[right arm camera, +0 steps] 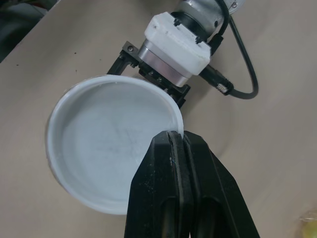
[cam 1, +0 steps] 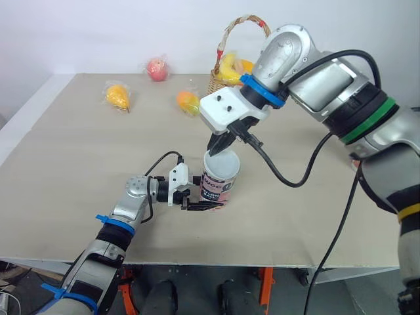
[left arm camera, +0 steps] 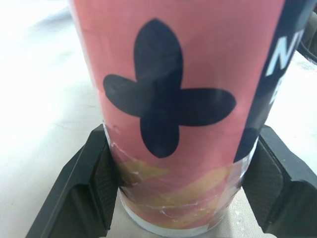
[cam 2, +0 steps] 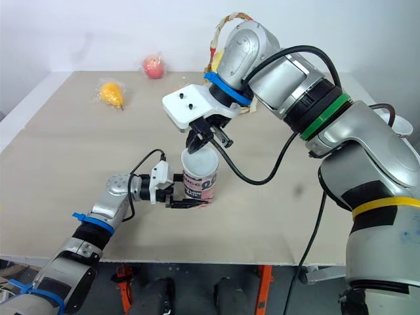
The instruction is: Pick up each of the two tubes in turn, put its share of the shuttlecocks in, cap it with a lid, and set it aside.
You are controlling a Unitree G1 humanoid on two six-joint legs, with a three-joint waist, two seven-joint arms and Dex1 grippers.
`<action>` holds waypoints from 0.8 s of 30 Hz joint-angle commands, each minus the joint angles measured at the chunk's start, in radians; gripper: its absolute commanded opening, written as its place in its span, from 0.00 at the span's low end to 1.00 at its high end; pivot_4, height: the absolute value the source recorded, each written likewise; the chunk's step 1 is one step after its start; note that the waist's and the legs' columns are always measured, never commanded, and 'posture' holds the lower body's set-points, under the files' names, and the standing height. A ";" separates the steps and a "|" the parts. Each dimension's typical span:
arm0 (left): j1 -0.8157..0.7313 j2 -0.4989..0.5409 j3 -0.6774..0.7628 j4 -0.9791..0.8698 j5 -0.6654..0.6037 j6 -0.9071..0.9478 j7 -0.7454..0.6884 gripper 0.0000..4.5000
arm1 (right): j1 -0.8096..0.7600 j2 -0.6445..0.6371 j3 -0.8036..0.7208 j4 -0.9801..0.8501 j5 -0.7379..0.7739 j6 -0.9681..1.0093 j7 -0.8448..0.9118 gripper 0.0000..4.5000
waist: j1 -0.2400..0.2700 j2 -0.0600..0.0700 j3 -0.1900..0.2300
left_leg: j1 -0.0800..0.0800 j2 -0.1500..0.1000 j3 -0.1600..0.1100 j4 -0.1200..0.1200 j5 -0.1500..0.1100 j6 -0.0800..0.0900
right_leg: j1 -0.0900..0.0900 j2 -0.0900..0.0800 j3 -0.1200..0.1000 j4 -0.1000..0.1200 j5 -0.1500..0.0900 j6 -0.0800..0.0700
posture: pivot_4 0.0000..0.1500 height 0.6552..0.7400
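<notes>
The worktop point(cam 1: 72, 177) is bare on both sides of the tube point(cam 1: 220, 184) and forward to the near edge, which lies close in front of it. Along the far edge, well apart from the tube, are a bagged red fruit point(cam 1: 156, 67), a bagged yellow fruit point(cam 1: 118, 96), a bagged orange fruit point(cam 1: 188, 102) and a basket point(cam 1: 226, 75) partly hidden behind the right arm. The tube stands upright on the worktop near the front centre. The left gripper point(cam 1: 203, 205) approaches from the robot's left, and its jaws are clenched on the tube's lower section, one pad on each side. A white lid point(right arm camera: 106, 158) sits on the tube mouth; whether it is fully seated cannot be determined. The right gripper point(right arm camera: 177, 141) reaches down from above, its jaws pinching the lid's rim.
</notes>
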 commanded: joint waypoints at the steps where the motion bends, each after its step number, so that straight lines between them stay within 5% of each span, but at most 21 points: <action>1: 0.022 0.023 0.012 0.012 0.024 0.012 0.020 0.71 | 0.001 0.017 0.060 0.021 -0.015 -0.010 0.040 0.02 | 0.000 0.000 0.000 | 0.000 0.000 0.000 0.000 0.000 0.000 | 0.000 0.000 0.000 0.000 0.000 0.000 | 1.00 1.00; 15: 0.034 0.029 0.016 -0.002 0.022 0.016 0.033 0.71 | 0.025 -0.029 0.035 -0.040 -0.053 -0.121 0.040 0.02 | 0.001 -0.001 -0.001 | 0.001 0.000 -0.001 0.000 0.000 0.000 | 0.001 0.000 -0.001 0.000 0.000 0.000 | 1.00 1.00; 22: 0.023 0.036 0.022 0.005 0.018 0.018 0.032 0.71 | 0.156 -0.003 -0.118 -0.060 -0.266 -0.248 0.009 0.02 | 0.001 -0.003 -0.002 | 0.001 0.000 -0.001 -0.001 0.000 0.000 | 0.002 0.000 -0.001 0.000 -0.001 0.000 | 1.00 1.00; 24: 0.025 0.037 0.022 0.004 0.017 0.018 0.031 0.71 | 0.181 0.017 -0.165 -0.063 -0.297 -0.205 0.000 0.17 | 0.001 -0.003 -0.002 | 0.004 0.000 -0.001 -0.001 0.000 0.000 | 0.003 0.000 -0.001 0.000 -0.001 0.000 | 1.00 1.00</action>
